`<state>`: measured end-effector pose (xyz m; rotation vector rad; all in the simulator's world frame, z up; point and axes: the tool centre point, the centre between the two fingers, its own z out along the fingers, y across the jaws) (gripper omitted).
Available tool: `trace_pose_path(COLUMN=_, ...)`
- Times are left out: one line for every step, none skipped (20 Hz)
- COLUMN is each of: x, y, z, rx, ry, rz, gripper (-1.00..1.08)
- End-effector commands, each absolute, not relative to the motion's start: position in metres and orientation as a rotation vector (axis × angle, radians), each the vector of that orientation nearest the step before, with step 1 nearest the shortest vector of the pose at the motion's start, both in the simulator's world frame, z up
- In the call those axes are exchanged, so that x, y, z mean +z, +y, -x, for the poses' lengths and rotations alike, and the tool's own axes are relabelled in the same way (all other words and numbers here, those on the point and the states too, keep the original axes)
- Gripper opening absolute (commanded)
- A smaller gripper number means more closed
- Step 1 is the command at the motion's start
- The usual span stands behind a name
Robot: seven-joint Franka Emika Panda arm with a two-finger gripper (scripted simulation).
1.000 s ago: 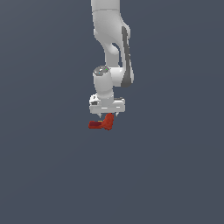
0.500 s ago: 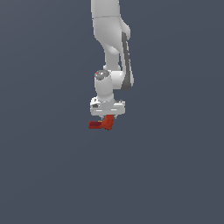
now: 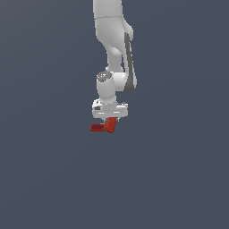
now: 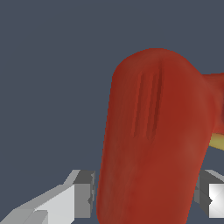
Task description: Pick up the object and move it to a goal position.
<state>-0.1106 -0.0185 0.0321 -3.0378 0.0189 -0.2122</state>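
Note:
The object (image 3: 103,126) is a small red-orange L-shaped block lying on the floor just under the white arm's hand in the exterior view, its flat bar pointing to that view's left. My gripper (image 3: 110,121) is shut on the block's chunkier arm, and the block is on the floor. In the wrist view the object (image 4: 153,144) fills most of the picture. One grey fingertip (image 4: 83,194) presses against one side of it and the other fingertip (image 4: 205,192) against the opposite side.
A plain dark grey-blue ground (image 3: 53,179) surrounds the arm on all sides. A small yellow patch (image 4: 217,141) shows beside the block in the wrist view.
The arm has lowered a little, the block staying in place. The grip stays the same.

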Motion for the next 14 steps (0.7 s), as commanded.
trace_pose_path(x=0.033, y=-0.018, z=0.11, rx=-0.212, ry=0.019, rz=3.038, gripper=-1.0)
trace_pose_path(x=0.034, y=-0.018, z=0.11, rx=-0.212, ry=0.019, rz=3.038, gripper=-1.0)
trace_pose_path(x=0.036, y=-0.018, z=0.11, rx=-0.212, ry=0.019, rz=3.038, gripper=-1.0)
trace_pose_path(x=0.038, y=-0.017, z=0.109, rx=-0.212, ry=0.019, rz=3.038, gripper=-1.0)
trace_pose_path(x=0.041, y=-0.017, z=0.109, rx=-0.212, ry=0.019, rz=3.038, gripper=-1.0)
trace_pose_path(x=0.044, y=-0.016, z=0.108, rx=-0.212, ry=0.019, rz=3.038, gripper=-1.0)
trace_pose_path(x=0.048, y=-0.015, z=0.107, rx=-0.212, ry=0.019, rz=3.038, gripper=-1.0)
trace_pose_path(x=0.052, y=-0.014, z=0.107, rx=-0.212, ry=0.019, rz=3.038, gripper=-1.0)
trace_pose_path(x=0.057, y=-0.013, z=0.106, rx=-0.212, ry=0.019, rz=3.038, gripper=-1.0)
trace_pose_path(x=0.063, y=-0.012, z=0.104, rx=-0.212, ry=0.019, rz=3.038, gripper=-1.0)
trace_pose_path(x=0.069, y=-0.011, z=0.103, rx=-0.212, ry=0.019, rz=3.038, gripper=-1.0)
trace_pose_path(x=0.075, y=-0.01, z=0.102, rx=-0.213, ry=0.02, rz=3.038, gripper=-1.0)
trace_pose_path(x=0.082, y=-0.009, z=0.101, rx=-0.213, ry=0.02, rz=3.038, gripper=-1.0)
trace_pose_path(x=0.089, y=-0.007, z=0.099, rx=-0.213, ry=0.02, rz=3.038, gripper=-1.0)
